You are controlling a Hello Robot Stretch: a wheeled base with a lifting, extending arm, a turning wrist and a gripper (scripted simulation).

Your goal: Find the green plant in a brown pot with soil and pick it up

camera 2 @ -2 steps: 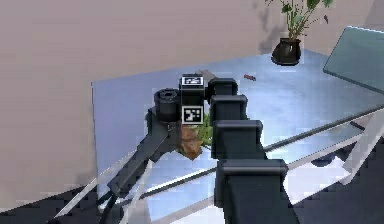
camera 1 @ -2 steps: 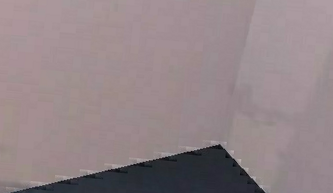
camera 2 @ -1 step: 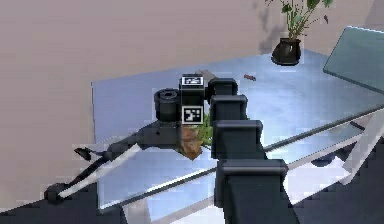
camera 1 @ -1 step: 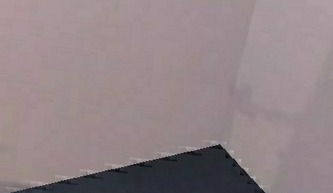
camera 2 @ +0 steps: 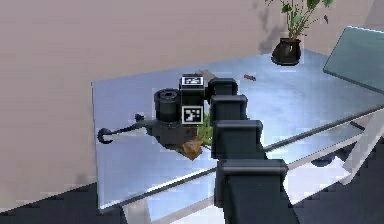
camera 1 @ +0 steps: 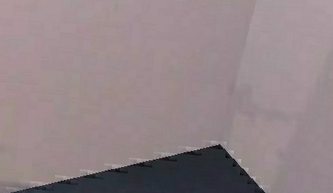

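Note:
In the arm side view my arm reaches out over a shiny grey table (camera 2: 290, 100). The gripper (camera 2: 104, 134) points toward the view's left, low over the tabletop. A small green plant with a brown base (camera 2: 196, 141) lies on the table just under the wrist and the white marker squares, partly hidden by the arm. I cannot tell whether the gripper holds anything. A taller green plant in a dark pot (camera 2: 291, 42) stands at the table's far right corner.
A pale wall runs behind the table. A grey slanted panel (camera 2: 360, 55) stands at the arm side view's right edge. A small dark object (camera 2: 250, 77) lies on the tabletop. In the forward view a pale wall (camera 1: 107, 69) stands close, with a wedge of dark floor (camera 1: 187, 182) below.

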